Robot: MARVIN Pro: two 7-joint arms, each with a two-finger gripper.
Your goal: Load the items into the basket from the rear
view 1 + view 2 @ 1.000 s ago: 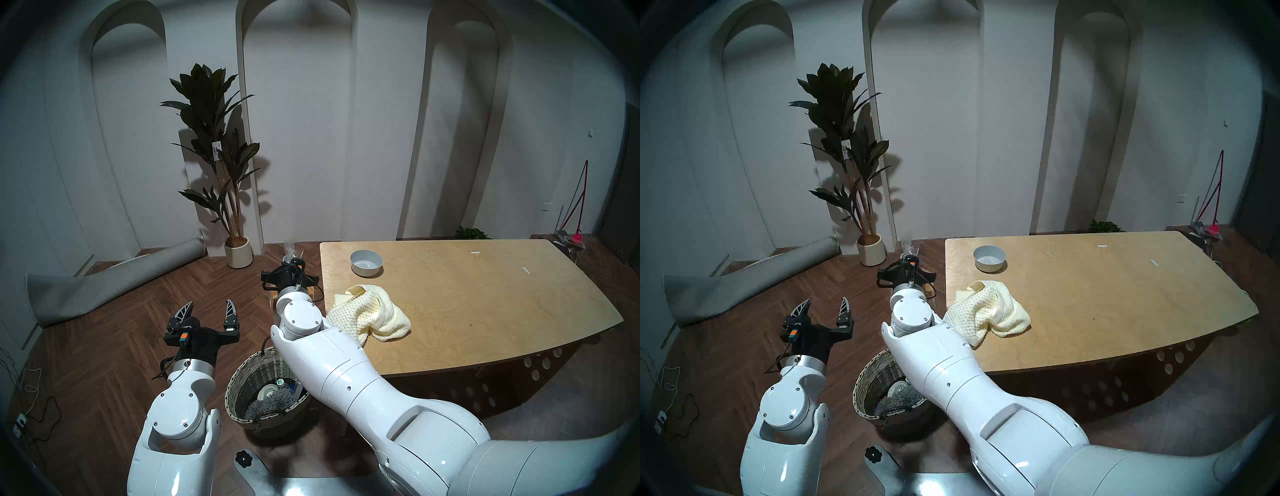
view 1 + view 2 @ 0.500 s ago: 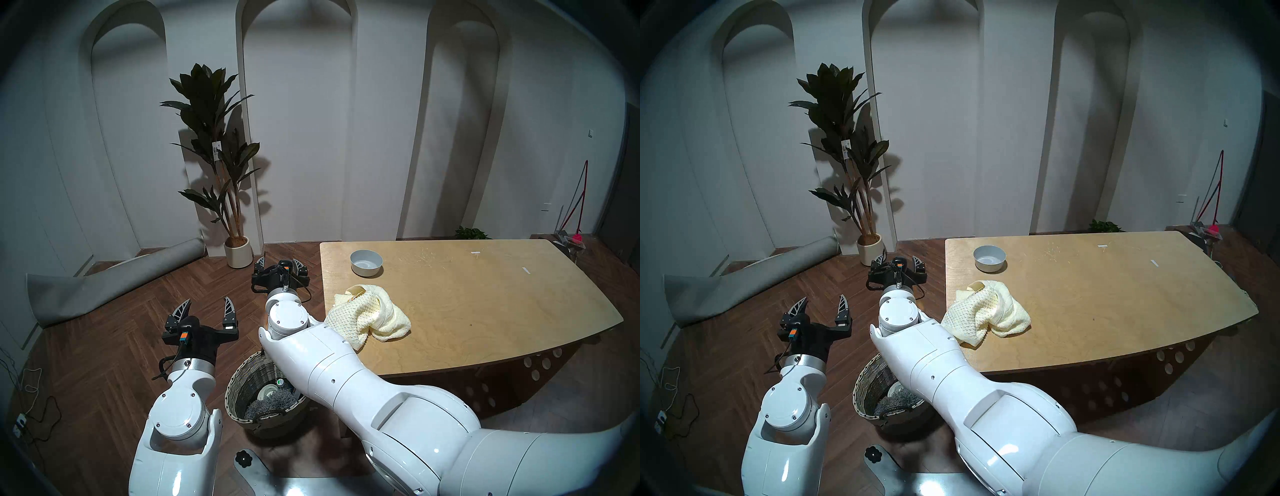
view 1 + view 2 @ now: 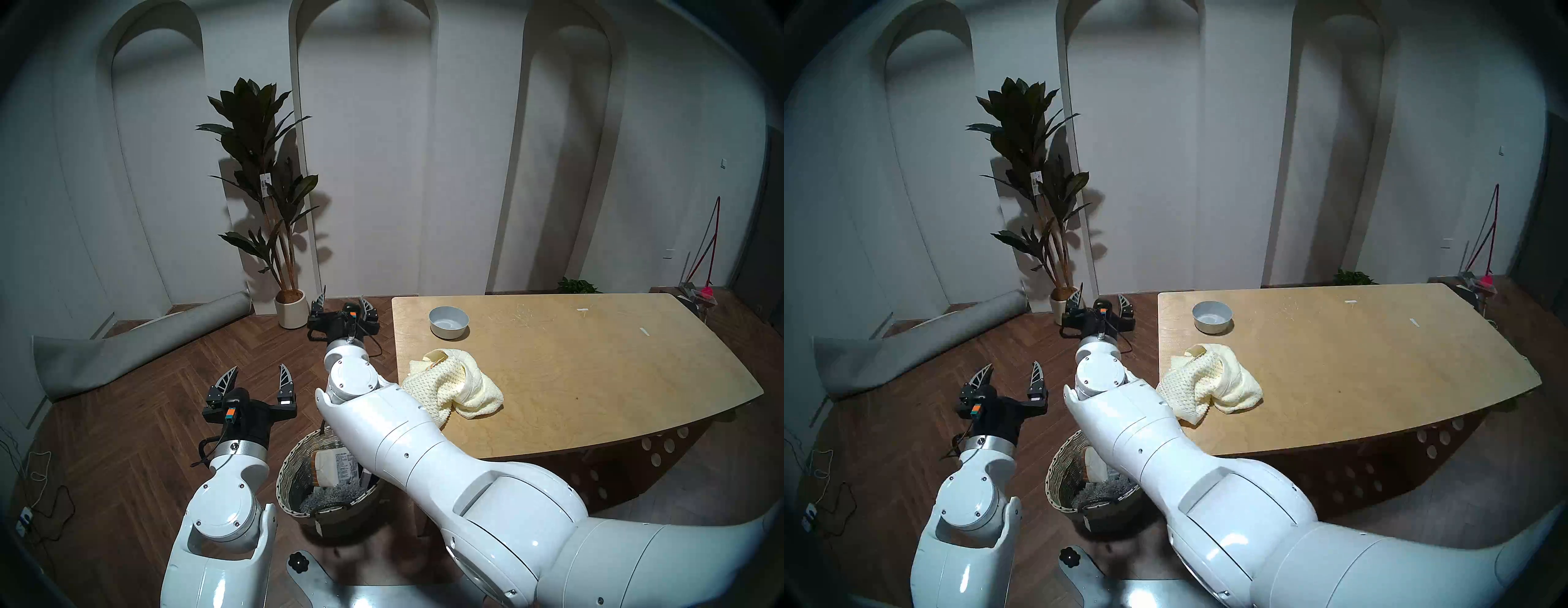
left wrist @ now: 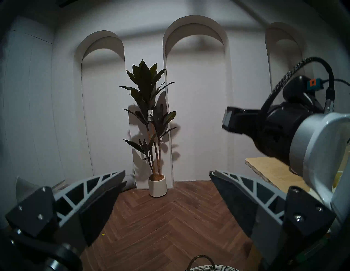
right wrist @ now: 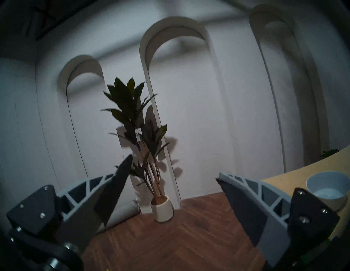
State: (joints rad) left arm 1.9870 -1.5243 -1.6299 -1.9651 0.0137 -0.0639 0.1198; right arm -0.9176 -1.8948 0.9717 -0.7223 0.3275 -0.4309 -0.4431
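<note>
Operator: Where do the grippers stand?

Inspector: Your right gripper (image 3: 343,302) hangs over the floor off the table's (image 3: 594,382) left edge, near its far left corner, fingers spread wide with nothing between them. In its own wrist view you see floorboards, the potted plant and the back wall through the gap. Your left gripper (image 3: 256,377) hovers over the floor well to the left of the table, short of the basket's far rim, fingers likewise parted and empty.

Operator: And the bread?

Inspector: The bread loaf (image 3: 333,466) lies inside the basket (image 3: 288,479), tilted against the far inner wall, its pale printed label facing up. It rests on a grey shaggy cloth (image 3: 331,496) at the bottom. Your right forearm crosses above the basket's right rim and hides that side.

Operator: The rest of the items?

Inspector: The towel (image 3: 456,388) sits crumpled at the table's left edge, about halfway along it, one fold touching your right arm in the head view. The bowl (image 3: 448,322) stands upright near the far left corner of the table, apart from the towel, and you can see it is empty
</note>
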